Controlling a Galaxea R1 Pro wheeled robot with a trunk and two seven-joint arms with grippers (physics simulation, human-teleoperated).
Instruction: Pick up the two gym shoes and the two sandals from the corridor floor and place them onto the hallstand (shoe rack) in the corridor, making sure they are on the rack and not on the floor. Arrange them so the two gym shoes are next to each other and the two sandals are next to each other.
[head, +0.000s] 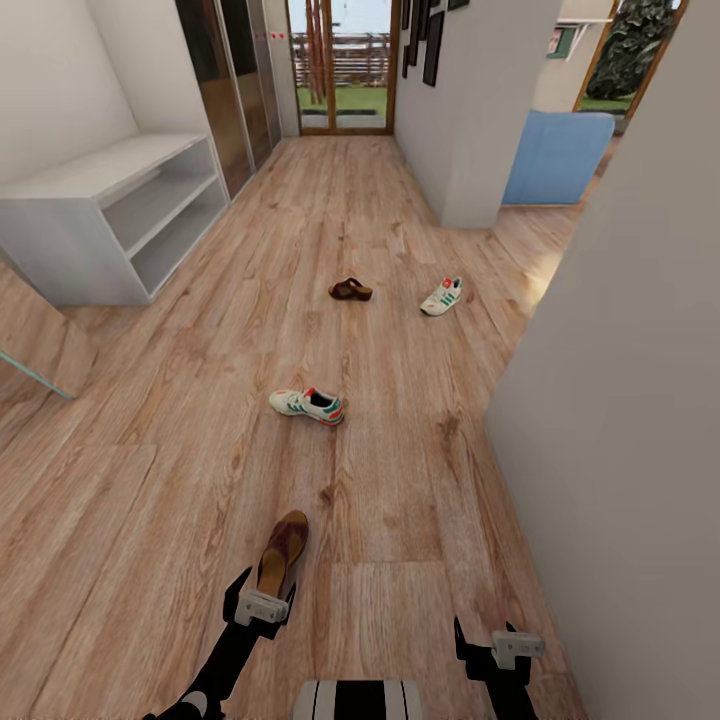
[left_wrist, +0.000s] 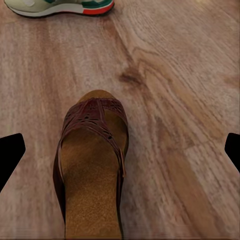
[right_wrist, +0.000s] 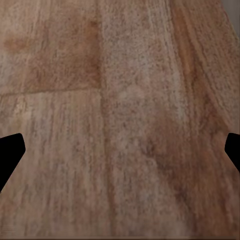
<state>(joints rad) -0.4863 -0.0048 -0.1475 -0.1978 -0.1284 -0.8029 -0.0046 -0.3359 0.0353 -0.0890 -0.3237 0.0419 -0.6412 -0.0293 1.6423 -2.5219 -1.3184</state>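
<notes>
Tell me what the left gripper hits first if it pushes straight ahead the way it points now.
Probably the near sandal: it lies directly between the open fingers of the left gripper, on the corridor floor. Depth is unclear, so it may meet the floor at the sandal's heel.

Both arms black w/ glossy finish, seen at bottom of head view. Left gripper (head: 262, 600): light grey block w/ small dark marks on its face, on black wrist, black prongs either side. Right gripper (head: 497, 645): same grey block, black fingers. Trunk top (head: 360, 698) bottom centre: white/grey w/ black vertical stripes. In wrist views, fingertips (left_wrist: 11, 152) are flat black wedges at left and right edges.
</notes>
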